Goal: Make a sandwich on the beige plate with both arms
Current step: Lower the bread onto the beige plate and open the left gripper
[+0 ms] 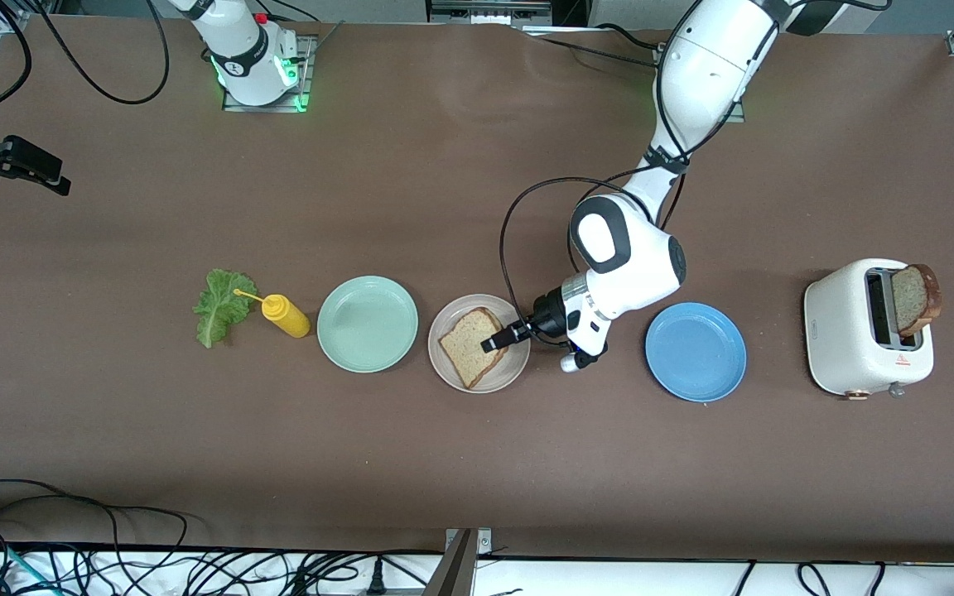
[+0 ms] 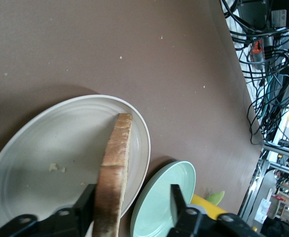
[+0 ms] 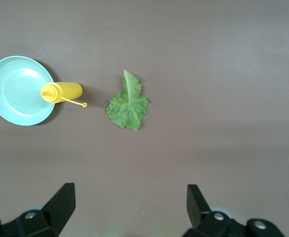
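Brown matte table [image 1: 411,463], faint pale crumbs on it near beige plate [image 1: 444,361] in left wrist view. Row of things across mid-table, from right arm's end to left arm's end: lettuce leaf [image 1: 218,305], yellow squeeze bottle [image 1: 285,315] standing upright w/ cap strap toward lettuce, mint-green plate [image 1: 367,324], beige plate, blue plate [image 1: 696,352], white toaster [image 1: 845,339].

One bread slice [image 1: 470,345] on beige plate, speckled tan w/ brown crust; edge by the gripper looks raised off plate in left wrist view, prob. tilted rather than flat. Second bread slice [image 1: 914,298] standing up out of toaster slot.

Left gripper [image 1: 500,338] low over beige plate, at slice's edge toward left arm's end. Fingers [image 2: 85,203] parted w/ slice crust between them, one finger against crust, other clearly off it w/ a gap: no pinch.

Right gripper [image 3: 129,205] high over table toward right arm's end, waiting, fingers spread wide, nothing between them; lettuce, bottle, mint plate below it in right wrist view.

Room: black cables [image 1: 195,563] tangled along white strip at table's camera-side edge; more cables & metal framing past table end in left wrist view. Arm bases on metal mounts at table's edge, green light at right arm's base [image 1: 255,62].
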Controlling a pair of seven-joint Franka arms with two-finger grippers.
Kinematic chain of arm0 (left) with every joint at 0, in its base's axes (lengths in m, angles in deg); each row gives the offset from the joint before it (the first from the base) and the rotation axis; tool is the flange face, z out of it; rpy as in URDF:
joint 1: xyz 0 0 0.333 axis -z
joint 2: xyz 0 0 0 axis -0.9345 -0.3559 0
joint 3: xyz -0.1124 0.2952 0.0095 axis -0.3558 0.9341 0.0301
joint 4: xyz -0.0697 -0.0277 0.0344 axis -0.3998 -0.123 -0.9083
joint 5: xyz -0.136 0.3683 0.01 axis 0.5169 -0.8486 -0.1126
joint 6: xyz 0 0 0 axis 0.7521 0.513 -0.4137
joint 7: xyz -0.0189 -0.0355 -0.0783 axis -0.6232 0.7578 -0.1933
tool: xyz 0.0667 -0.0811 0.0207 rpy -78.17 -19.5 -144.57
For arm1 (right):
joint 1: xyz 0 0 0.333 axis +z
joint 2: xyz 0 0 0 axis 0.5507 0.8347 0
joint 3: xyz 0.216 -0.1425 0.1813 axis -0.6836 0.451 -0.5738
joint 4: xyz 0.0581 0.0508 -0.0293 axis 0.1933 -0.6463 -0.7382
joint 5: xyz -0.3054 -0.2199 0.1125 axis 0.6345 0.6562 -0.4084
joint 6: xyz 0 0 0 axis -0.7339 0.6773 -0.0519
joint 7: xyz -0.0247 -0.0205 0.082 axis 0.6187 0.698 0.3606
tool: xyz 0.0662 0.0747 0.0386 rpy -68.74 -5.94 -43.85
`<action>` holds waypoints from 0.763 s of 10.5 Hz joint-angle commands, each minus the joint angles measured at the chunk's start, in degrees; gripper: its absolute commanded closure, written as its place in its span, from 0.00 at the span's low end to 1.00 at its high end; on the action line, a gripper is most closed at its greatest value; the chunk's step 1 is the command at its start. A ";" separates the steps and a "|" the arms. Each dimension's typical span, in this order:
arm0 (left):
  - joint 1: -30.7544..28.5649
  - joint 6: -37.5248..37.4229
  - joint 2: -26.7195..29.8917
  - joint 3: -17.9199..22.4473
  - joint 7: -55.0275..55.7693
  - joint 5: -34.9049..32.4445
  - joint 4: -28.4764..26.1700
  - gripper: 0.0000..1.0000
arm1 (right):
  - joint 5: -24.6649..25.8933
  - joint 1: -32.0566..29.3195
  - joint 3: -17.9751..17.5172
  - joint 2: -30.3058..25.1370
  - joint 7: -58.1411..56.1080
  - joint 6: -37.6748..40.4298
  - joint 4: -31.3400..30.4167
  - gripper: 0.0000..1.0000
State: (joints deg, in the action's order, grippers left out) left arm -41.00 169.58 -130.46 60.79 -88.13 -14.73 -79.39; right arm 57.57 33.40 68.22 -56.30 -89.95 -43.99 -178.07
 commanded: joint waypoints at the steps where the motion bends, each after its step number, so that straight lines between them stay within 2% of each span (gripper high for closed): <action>1: -0.37 0.43 1.58 0.06 -1.13 -6.61 -1.39 0.00 | -0.77 -0.08 -0.10 -0.09 0.13 0.88 0.71 0.00; 4: -2.56 0.26 2.46 0.06 -1.13 -13.47 -3.42 0.00 | -0.86 -0.08 -0.18 -0.09 0.13 0.79 0.71 0.00; 8: -5.29 -0.27 6.23 0.15 -1.04 -16.47 -5.79 0.00 | -1.30 -0.08 -0.18 -0.09 0.05 0.96 0.89 0.00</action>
State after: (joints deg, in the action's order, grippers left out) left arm -45.09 169.77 -128.59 61.23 -88.46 -29.12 -80.90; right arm 57.15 33.41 68.12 -56.30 -89.95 -43.99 -178.07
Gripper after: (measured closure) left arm 0.000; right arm 0.000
